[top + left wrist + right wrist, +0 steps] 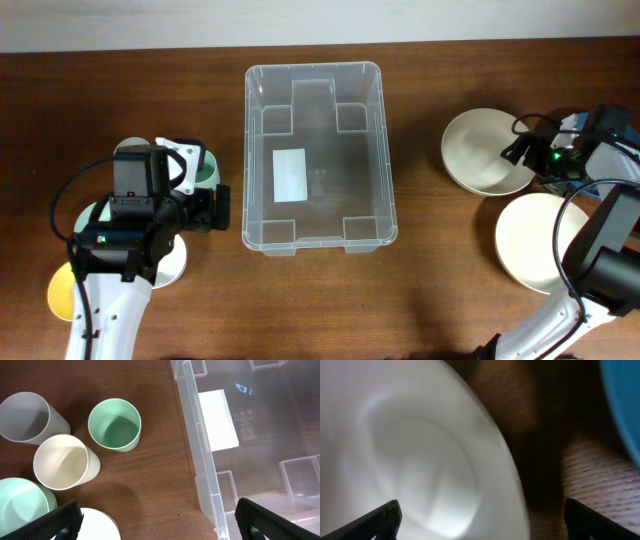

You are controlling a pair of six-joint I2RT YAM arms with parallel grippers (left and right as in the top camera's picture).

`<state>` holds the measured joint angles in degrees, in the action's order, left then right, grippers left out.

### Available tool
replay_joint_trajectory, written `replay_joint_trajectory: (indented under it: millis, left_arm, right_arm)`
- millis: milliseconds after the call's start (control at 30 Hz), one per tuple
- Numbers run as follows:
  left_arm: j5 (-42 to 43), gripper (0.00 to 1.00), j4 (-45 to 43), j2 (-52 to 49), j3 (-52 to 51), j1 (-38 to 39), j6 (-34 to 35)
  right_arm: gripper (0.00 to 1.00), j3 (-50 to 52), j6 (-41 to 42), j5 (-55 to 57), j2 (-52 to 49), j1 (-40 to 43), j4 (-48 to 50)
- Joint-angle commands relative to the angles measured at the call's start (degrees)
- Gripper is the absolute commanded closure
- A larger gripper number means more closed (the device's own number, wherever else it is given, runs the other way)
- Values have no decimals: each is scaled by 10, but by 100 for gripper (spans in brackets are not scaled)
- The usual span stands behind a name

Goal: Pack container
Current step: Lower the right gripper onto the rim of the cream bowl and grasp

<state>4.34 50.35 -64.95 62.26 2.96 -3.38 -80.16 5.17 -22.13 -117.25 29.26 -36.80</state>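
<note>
The container (384,150) is a large clear rectangular bin, upright mid-table, with nothing in it and a white label (290,175) on its base. Its left wall shows in the left wrist view (201,445). My left gripper (222,206) is open just left of the bin's near-left corner, holding nothing; in its wrist view (157,525) the fingers span bare table and the bin's wall. My right gripper (521,150) is open over the right rim of a cream bowl (478,150). In the right wrist view (482,525) the fingers straddle that bowl's (415,455) rim.
Left of the bin stand a green cup (115,425), a cream cup (62,462), a grey cup (25,417) and a pale green vessel (20,505). A white plate (168,268) and a yellow plate (60,292) lie under the left arm. A second cream bowl (535,243) sits front right. Something blue (622,400) is beside the bowl.
</note>
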Motion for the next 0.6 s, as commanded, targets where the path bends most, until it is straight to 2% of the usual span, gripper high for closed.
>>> replay_joint_trajectory:
  millis: [0, 267, 433, 567]
  left_arm:
    - [9, 1, -2, 1, 11, 3, 4]
    - [9, 1, -2, 1, 11, 3, 4]
    - [9, 1, -2, 1, 11, 3, 4]
    - [9, 1, -2, 1, 11, 3, 4]
  right_arm:
    - [5, -5, -4, 3, -19, -6, 4]
    - [33, -5, -4, 3, -20, -19, 16]
    - [43, -5, -4, 3, -20, -19, 17]
    - [60, -5, -4, 3, -20, -19, 17]
